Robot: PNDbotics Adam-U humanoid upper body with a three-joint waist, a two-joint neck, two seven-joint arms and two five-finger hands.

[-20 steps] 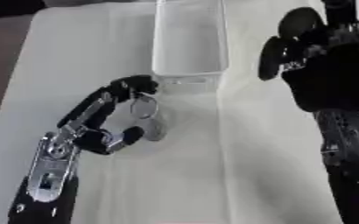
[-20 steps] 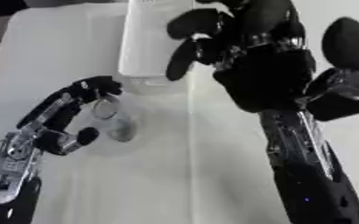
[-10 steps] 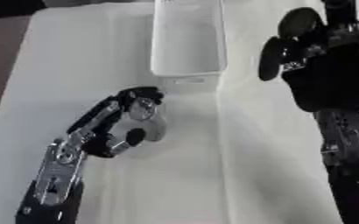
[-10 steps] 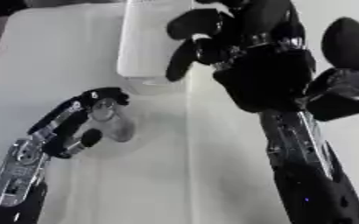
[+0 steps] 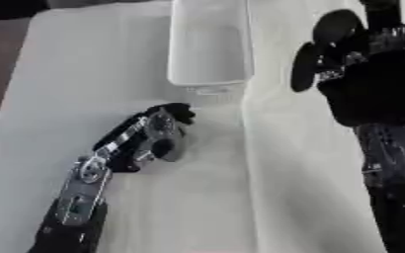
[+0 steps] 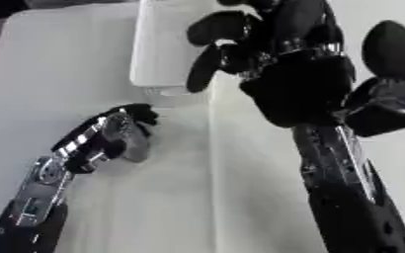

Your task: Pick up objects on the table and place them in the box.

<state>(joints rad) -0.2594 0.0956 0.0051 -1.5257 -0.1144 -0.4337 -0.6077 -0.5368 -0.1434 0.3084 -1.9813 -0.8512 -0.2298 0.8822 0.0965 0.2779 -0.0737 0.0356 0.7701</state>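
**Q:** Looking down from the robot's head, what is the left hand doing?

**A:** The left hand lies on a white table, its arm coming in from the lower left edge. Its fingers and thumb are curled around a small grey, roundish object, which sits inside the curl at the fingertip end of the hand. I cannot make out what the object is beyond its colour and shape. Whether it is lifted or resting on the table, I cannot tell.

**Q:** Where is the box compared with that hand?

**A:** A white, open-topped box stands beyond the fingertips, farther from the robot and slightly to the right. It is near the hand but not touching it. A small pale shape below the box's near edge is part of the box's own near wall.

**Q:** And the right hand?

**A:** The right hand is raised close to the camera, filling much of the right side. Its fingers point up and are spread and relaxed, and it holds nothing. It is well apart from the left hand, with bare table between them. In the right eye view its fingertips overlap the box's right side.
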